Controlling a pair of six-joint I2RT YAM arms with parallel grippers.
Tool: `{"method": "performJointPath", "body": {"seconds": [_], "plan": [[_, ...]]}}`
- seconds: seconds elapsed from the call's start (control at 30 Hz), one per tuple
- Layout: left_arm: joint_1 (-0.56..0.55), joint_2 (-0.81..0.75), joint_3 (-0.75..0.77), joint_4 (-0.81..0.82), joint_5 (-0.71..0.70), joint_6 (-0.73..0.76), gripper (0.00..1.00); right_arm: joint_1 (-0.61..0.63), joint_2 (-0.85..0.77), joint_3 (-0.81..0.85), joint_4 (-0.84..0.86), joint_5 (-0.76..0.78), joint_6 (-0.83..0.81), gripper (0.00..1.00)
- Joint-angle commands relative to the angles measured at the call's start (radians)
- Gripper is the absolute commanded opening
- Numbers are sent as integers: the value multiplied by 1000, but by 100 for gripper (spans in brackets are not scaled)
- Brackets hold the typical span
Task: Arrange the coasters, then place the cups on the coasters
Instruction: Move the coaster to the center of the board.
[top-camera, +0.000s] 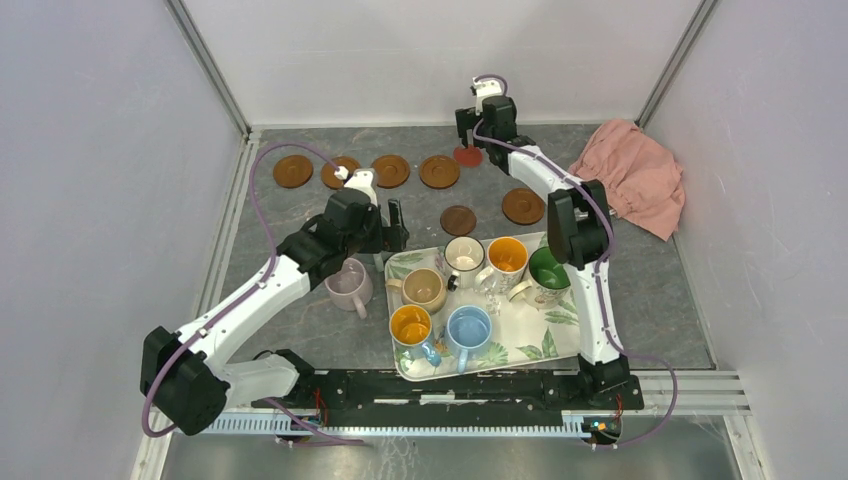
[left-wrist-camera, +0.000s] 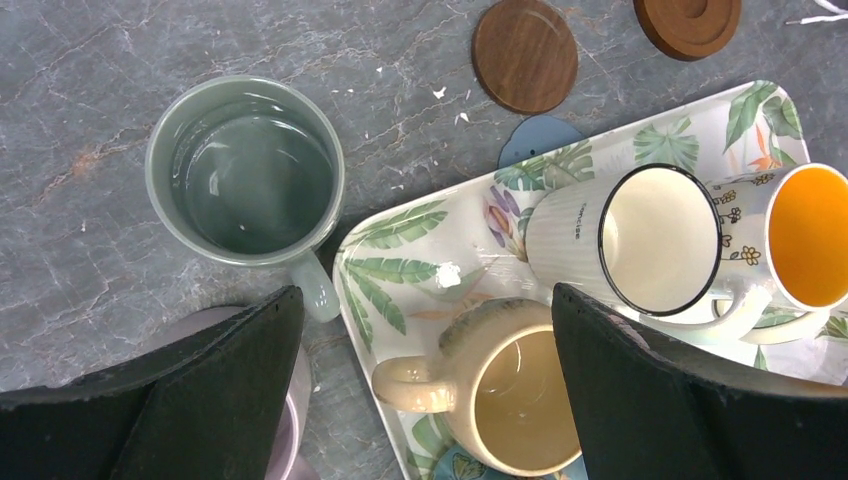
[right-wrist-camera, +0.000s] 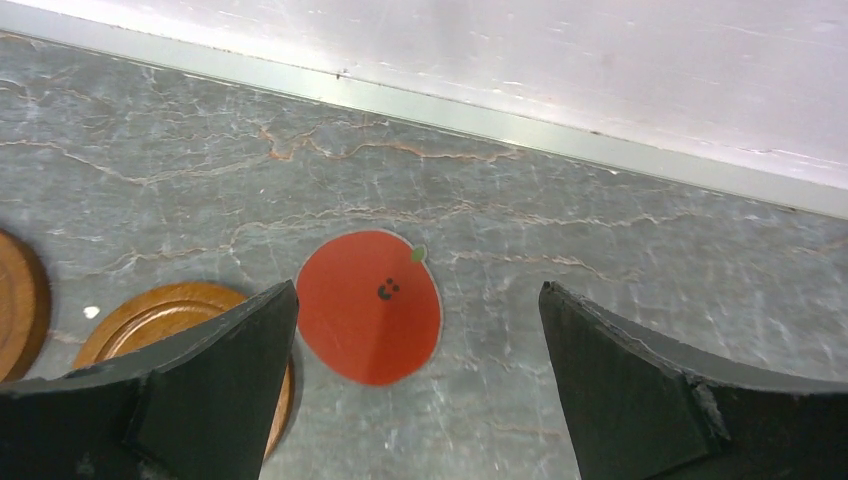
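Left wrist: left gripper (left-wrist-camera: 425, 300), open and empty like right gripper (right-wrist-camera: 417, 290), may knock tan mug (left-wrist-camera: 510, 400) on tray (left-wrist-camera: 400, 225) reaching grey-green mug (left-wrist-camera: 245, 170) beside tray.

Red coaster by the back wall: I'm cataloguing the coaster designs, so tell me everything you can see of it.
The thin, flat red round coaster looks like a cartoon fruit, with a small green leaf at its rim, a tiny black face mark and a pale outline. It lies flat on the grey marbled table near the back wall, just right of a rimmed brown wooden coaster. The open right claw frames it. No cup stands on it.
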Motion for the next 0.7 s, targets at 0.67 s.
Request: {"method": "performJointPath", "body": {"seconds": [0.67], "plan": [[2, 171, 97, 88, 22, 50, 100, 12, 336, 275, 235, -36, -28, 88]]}}
